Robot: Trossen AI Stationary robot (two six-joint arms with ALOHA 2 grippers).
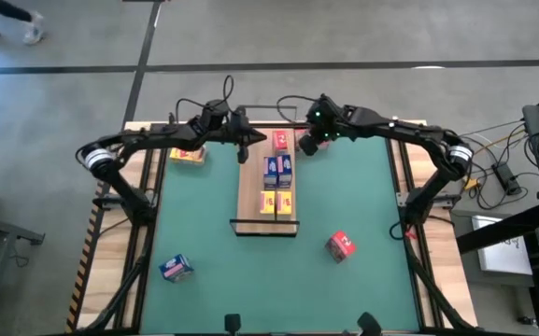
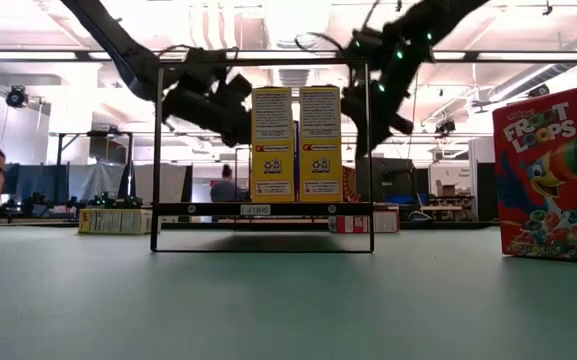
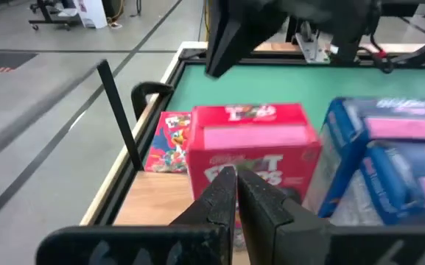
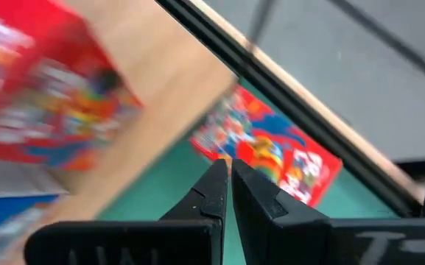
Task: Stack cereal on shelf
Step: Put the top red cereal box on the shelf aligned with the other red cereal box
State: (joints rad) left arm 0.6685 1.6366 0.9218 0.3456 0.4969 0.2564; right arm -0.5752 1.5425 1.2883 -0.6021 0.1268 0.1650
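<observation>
In the high view both arms are at the shelf's [image 1: 250, 191] far end, but the red box there is in plain view; a blue box [image 1: 176, 269] lies on the mat near left; the left gripper [image 1: 244, 149], closed and empty, hangs just left of the red box [image 1: 281, 141] on the shelf; blue and yellow boxes stand nearer; the right gripper [image 1: 308, 146], closed and empty, hangs just right of it; another red box [image 1: 341, 245] lies apart, near right.

Shelf [image 1: 250, 191]: red, blue, yellow boxes aboard. Loose on green mat [image 1: 204, 233]: blue box [image 1: 176, 269], red box [image 1: 341, 245]. Both arms at shelf's far end.
</observation>
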